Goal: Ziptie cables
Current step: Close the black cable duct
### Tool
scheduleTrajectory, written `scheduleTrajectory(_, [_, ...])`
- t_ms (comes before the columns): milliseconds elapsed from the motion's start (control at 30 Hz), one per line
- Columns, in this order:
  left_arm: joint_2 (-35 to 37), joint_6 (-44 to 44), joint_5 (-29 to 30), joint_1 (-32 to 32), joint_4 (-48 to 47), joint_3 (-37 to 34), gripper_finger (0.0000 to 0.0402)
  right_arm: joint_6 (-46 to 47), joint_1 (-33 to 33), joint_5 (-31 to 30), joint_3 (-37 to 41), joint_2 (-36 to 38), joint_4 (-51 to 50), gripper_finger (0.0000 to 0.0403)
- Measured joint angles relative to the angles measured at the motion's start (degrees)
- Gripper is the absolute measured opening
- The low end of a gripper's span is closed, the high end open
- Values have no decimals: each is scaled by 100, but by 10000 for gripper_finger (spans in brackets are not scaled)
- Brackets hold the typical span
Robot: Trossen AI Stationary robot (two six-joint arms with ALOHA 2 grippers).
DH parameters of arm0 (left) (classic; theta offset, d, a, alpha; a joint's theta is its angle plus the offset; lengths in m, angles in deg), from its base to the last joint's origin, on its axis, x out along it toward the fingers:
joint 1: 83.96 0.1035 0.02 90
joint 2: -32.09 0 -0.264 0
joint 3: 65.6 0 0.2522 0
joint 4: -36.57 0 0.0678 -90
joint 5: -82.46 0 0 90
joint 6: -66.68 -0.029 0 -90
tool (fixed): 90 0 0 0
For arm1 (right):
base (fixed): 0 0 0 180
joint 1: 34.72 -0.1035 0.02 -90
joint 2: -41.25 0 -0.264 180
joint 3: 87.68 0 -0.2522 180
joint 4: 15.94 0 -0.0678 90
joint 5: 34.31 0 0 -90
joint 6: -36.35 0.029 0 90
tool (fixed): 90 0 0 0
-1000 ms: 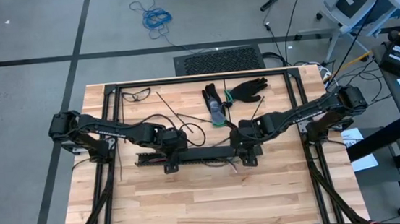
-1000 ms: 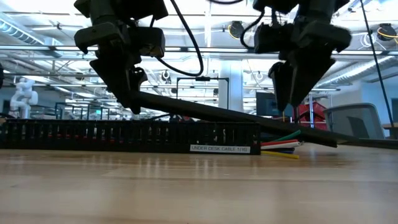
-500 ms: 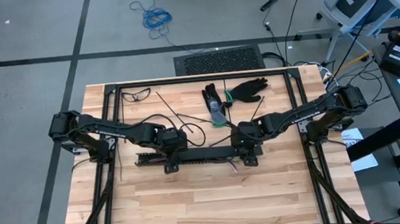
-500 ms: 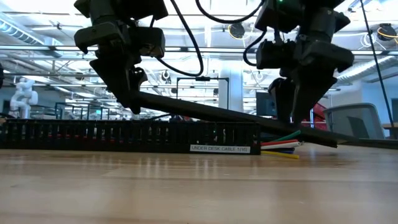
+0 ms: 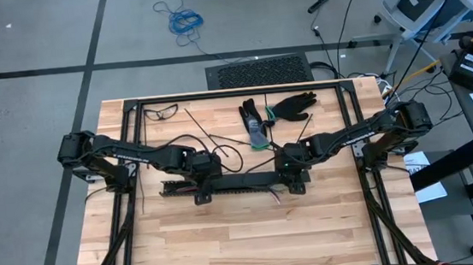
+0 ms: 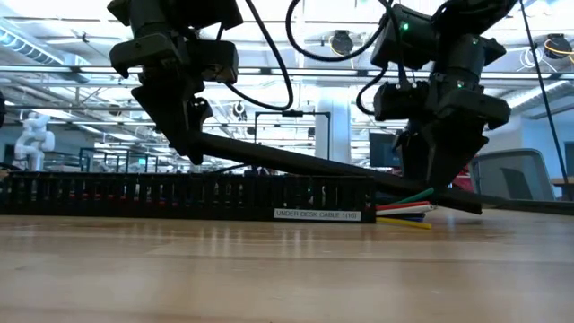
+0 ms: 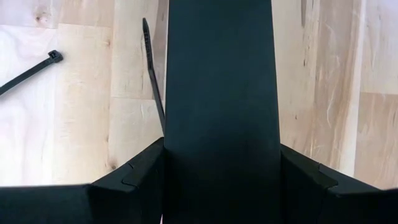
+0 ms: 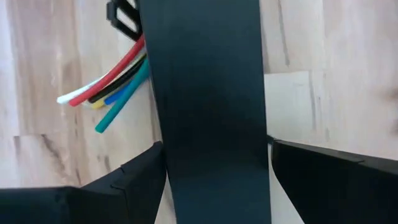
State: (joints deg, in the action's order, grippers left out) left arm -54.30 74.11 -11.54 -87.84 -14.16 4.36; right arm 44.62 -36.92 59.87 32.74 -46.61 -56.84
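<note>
Low view: only the left pincer [image 6: 184, 135] clamps the tilted cover strip [image 6: 314, 164]; dropping it could pinch the cables [image 6: 405, 207].

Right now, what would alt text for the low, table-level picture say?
The left of two robot grippers holds a long flat black cover strip tilted above a black slotted rail on a wooden table; coloured cables poke from the rail's end.

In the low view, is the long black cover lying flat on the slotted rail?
No, the cover is tilted: its left end is lifted by the left gripper above the rail.
</note>
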Motion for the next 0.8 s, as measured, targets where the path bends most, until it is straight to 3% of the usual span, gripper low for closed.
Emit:
scheduleTrajectory(200, [0,-21,-3,-1,0,0,229,71,-1,48,2,1,-8,270])
scheduleTrajectory(467, [0,-48,20,0,7,0,229,109,-4,66,-2,7,-50,225])
scheduleTrajectory(800, [0,-427,113,2,-199,0,229,410,-79,61,-126,9,-156,231])
